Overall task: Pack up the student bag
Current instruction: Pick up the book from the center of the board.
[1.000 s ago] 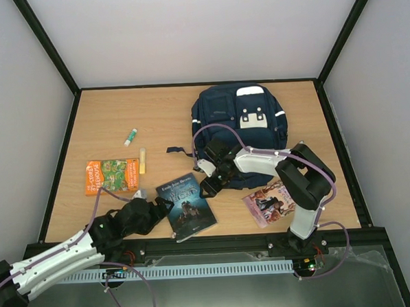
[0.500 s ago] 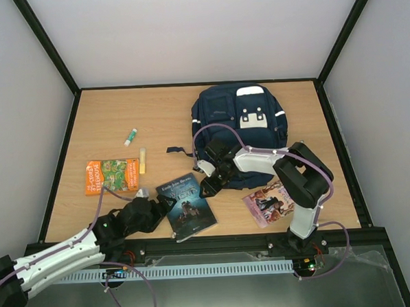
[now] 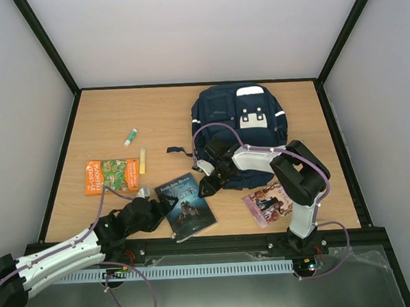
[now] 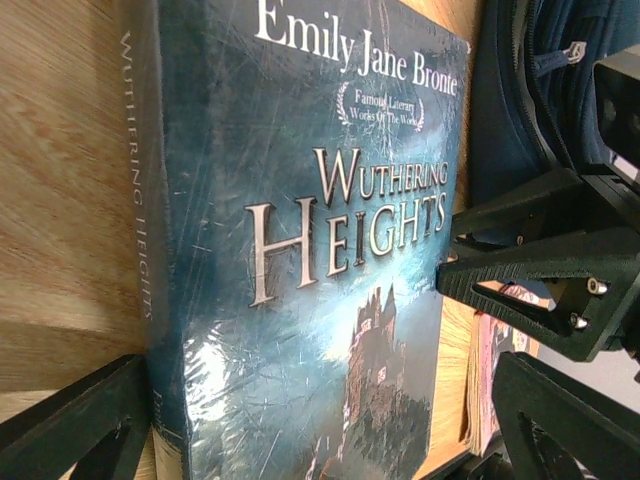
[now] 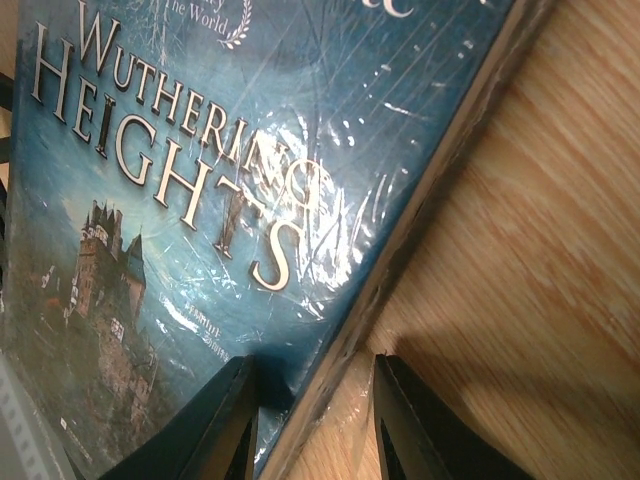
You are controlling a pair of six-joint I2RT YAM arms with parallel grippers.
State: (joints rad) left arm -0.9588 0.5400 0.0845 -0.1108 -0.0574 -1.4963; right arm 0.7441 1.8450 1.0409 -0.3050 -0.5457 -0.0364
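1. The student bag (image 3: pixel 239 121) lies flat at the back of the table (image 3: pixel 107 117), a bit to the right. It looks zipped shut.
2. I think the job has hardly begun. Nothing seems to be packed, and five things lie out on the table.
3. A blue book (image 3: pixel 187 206) called Wuthering Heights lies in front of the bag, a bit to the left.
4. The right gripper (image 3: pixel 208 186) is between the bag and the book, near the middle of the book's right edge. Its jaws are close together with the book's edge between them. I cannot tell if they really pinch it.
5. The left gripper (image 3: pixel 159 205) is at the side of the book far from the bag. Its jaws are spread wide and hold nothing.
6. A pink magazine (image 3: pixel 269 204) lies in front of the bag, to the right.
7. An orange booklet (image 3: pixel 112 175), a yellow stick (image 3: pixel 143 160) and a green-and-white stick (image 3: pixel 130 137) lie left of the bag, well apart from it.
8. What is left, I think, is to open the bag and put all of these in.
9. The table is smooth, light wood. Plain pale walls (image 3: pixel 198 30) and a black frame (image 3: pixel 48 45) stand around it.
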